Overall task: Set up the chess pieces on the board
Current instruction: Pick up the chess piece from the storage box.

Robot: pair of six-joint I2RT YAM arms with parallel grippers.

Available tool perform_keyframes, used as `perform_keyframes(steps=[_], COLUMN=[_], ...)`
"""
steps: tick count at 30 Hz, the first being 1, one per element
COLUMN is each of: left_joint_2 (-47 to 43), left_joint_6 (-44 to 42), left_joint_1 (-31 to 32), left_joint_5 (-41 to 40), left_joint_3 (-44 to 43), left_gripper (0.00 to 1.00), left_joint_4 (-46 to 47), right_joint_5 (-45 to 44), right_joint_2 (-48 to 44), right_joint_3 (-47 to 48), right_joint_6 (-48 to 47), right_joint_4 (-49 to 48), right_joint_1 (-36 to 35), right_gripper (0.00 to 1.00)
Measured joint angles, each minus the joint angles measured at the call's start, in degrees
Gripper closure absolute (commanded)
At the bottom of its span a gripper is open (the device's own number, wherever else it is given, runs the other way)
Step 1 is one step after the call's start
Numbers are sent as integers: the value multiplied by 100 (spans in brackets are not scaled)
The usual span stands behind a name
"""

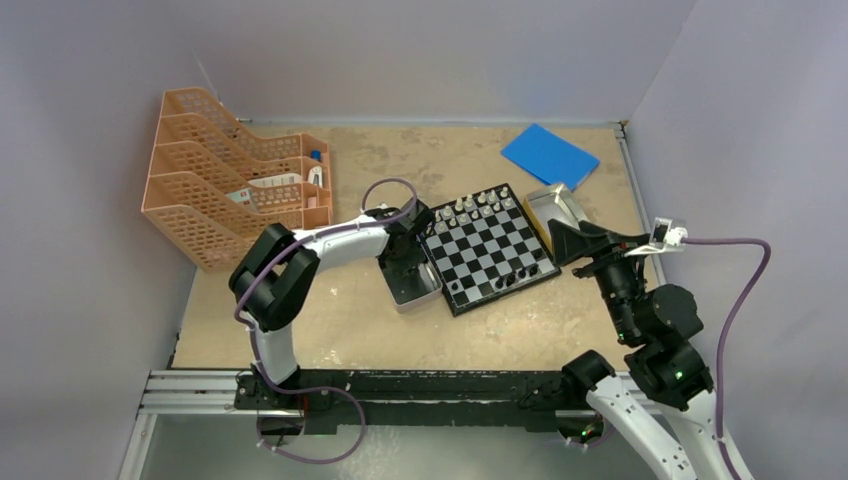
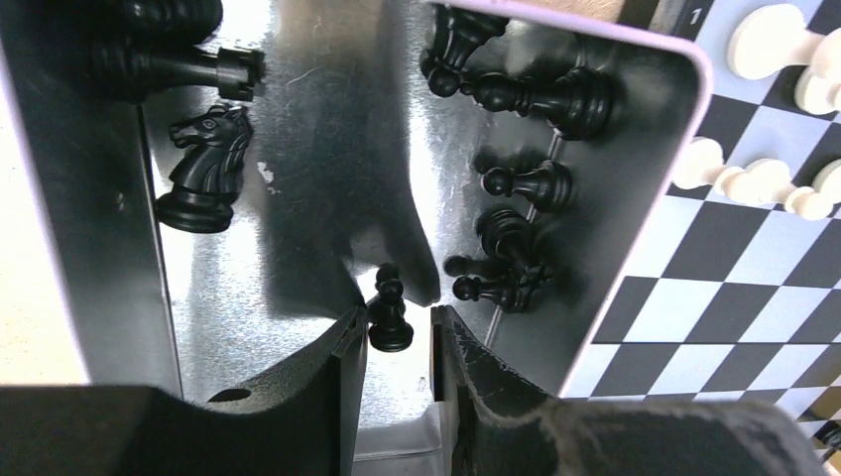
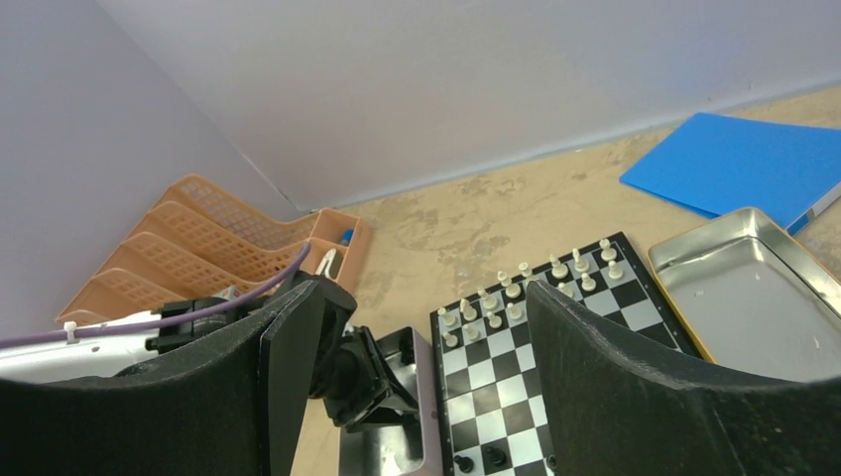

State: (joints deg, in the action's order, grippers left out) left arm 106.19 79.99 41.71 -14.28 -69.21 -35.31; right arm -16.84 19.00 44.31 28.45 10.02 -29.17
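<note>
The chess pieces [image 1: 470, 208] are divided: white ones are ranked on the far rows of the board [image 1: 490, 255], black ones are partly on the near rows, partly strewn in the tin [image 2: 317, 129] beside it. The left hand [image 2: 397, 319] is held narrowly parted around a black pawn [image 2: 390, 315]; the right hand [image 3: 421, 297] is spread wide, empty.

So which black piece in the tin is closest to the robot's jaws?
The little black piece sitting right between the left arm's jaws. The horse-head knight and the other black pieces lie farther off in the tin.
</note>
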Motion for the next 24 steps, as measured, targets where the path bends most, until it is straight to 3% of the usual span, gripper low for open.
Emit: perform_keyframes(steps=[15, 24], left_joint_2=[37, -680], left_joint_6=[44, -411], left_joint_1=[-9, -9], left_joint_5=[79, -166], left_joint_3=[-98, -46], left_gripper=[89, 90], left_joint_4=[-131, -240], right_joint_5=[7, 435], right_joint_2=[-7, 151], right_joint_3=[-22, -192], right_joint_6=[-15, 203], right_joint_4=[-24, -129], right_joint_1=[0, 0], right_gripper=[22, 22])
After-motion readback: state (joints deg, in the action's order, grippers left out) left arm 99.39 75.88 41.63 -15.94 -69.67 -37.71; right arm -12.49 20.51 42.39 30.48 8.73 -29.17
